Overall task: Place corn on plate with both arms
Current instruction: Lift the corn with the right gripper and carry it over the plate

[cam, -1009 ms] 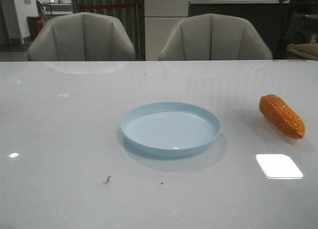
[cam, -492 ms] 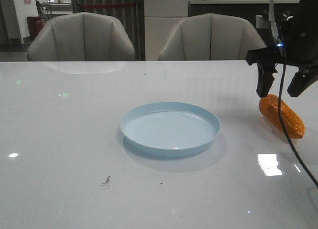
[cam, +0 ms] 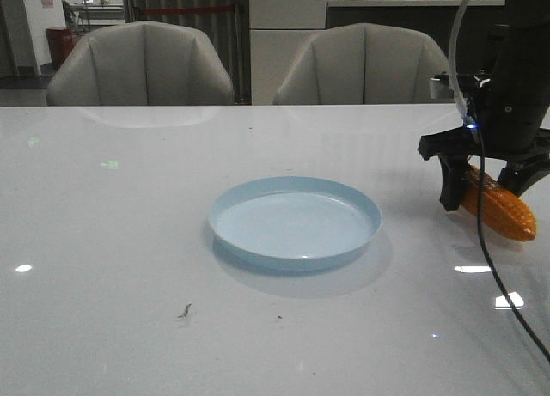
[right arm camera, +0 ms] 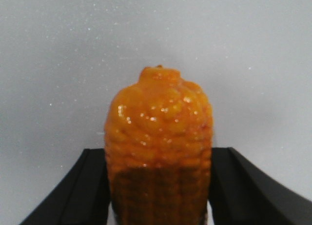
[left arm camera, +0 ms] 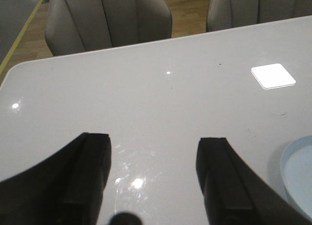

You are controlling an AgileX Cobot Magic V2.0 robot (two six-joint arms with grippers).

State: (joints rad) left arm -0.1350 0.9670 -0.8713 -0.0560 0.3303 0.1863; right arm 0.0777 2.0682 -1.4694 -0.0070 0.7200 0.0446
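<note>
Front view: a white table (cam: 112, 267) is shown with a pale blue plate (cam: 295, 222) near its middle, nothing on it. Well to the right of the plate, an orange corn (cam: 498, 205) is seen lying on the table. The right gripper (cam: 485, 181) is lowered over the corn, one finger on each side of it, with a black cable (cam: 494, 267) hanging down in front.

In the right wrist view, the corn (right arm camera: 158, 152) is seen end-on, filling the gap between the two dark fingers (right arm camera: 83, 191). The jaws are spread wide enough to straddle it; whether the pads already touch the corn cannot be told.

In the left wrist view, the left gripper (left arm camera: 153, 171) is seen spread apart above bare table, nothing between its fingers, with the plate's rim (left arm camera: 292, 181) at the edge of the picture.

The step in hand is judged to be the grasp of the corn. Next, the jaws need to be closed squarely on the cob, which then has to be lifted and carried left to the plate.
</note>
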